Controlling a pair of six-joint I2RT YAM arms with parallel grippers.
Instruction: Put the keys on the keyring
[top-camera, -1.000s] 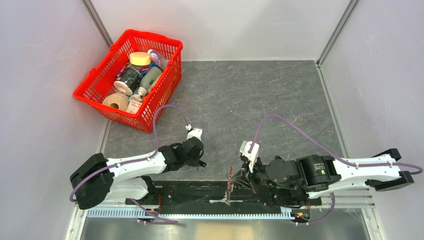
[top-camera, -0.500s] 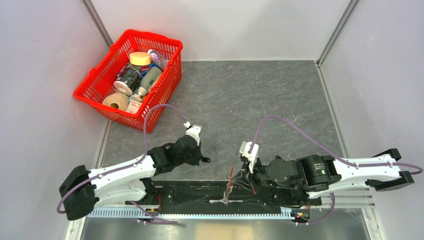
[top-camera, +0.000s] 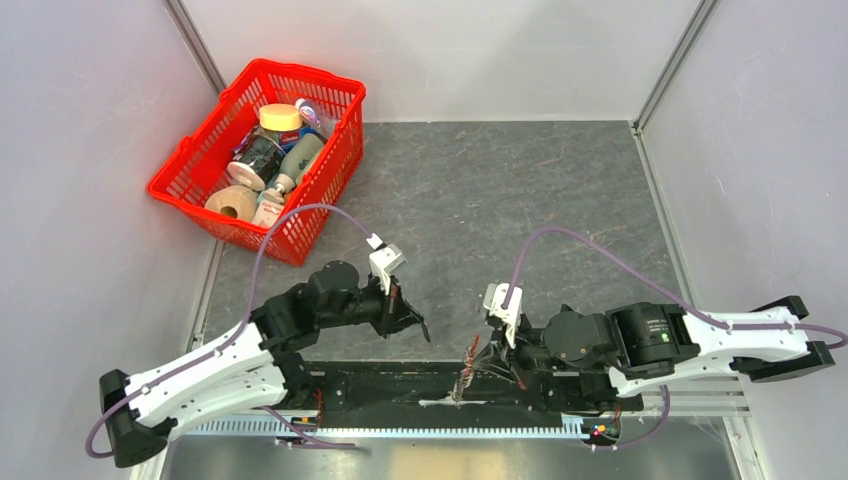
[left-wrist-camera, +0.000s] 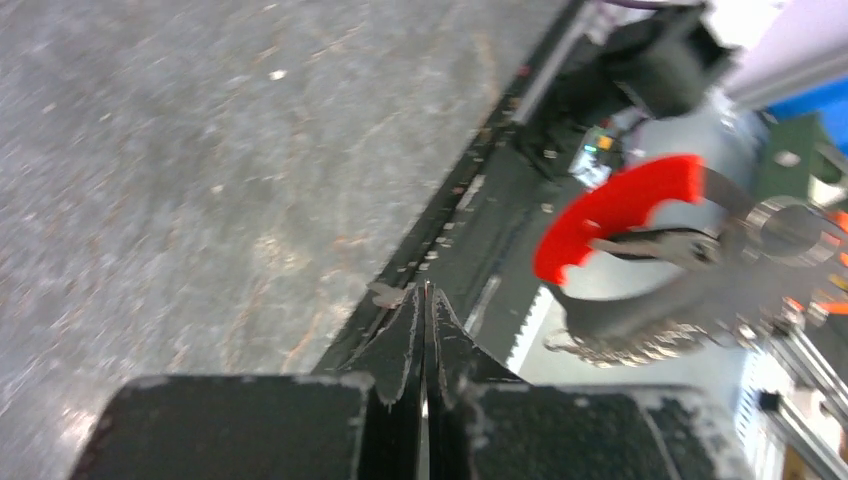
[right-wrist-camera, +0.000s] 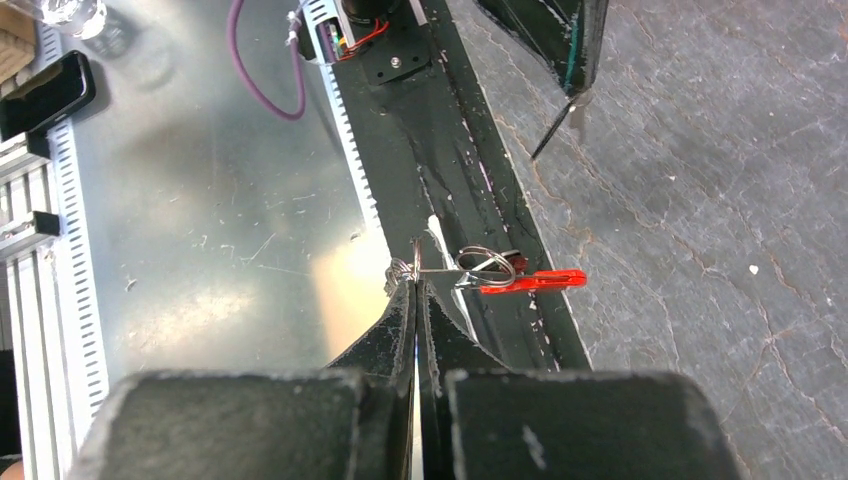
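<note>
My left gripper (top-camera: 420, 328) is shut on a small key. In the right wrist view the key (right-wrist-camera: 555, 130) is a thin dark blade sticking out of the left gripper's tips at the top. In the left wrist view it shows only edge-on between the shut jaws (left-wrist-camera: 427, 292). My right gripper (top-camera: 484, 352) is shut on the keyring (top-camera: 466, 368) at the table's near edge. The right wrist view shows the tips (right-wrist-camera: 416, 280) pinching its silver coil, with a wire ring and the red tag (right-wrist-camera: 530, 282) to the right. The left wrist view shows the red tag (left-wrist-camera: 620, 210) and beaded chain (left-wrist-camera: 640, 345), right of the jaws.
A red basket (top-camera: 330, 170) with several household items stands at the back left. A black rail (top-camera: 400, 385) runs along the near edge between the arm bases, with a metal plate in front of it. Grey walls enclose the slate-patterned table (top-camera: 500, 200).
My left arm has risen, bringing its gripper closer to the keyring. The right gripper has stayed almost still on the keyring.
</note>
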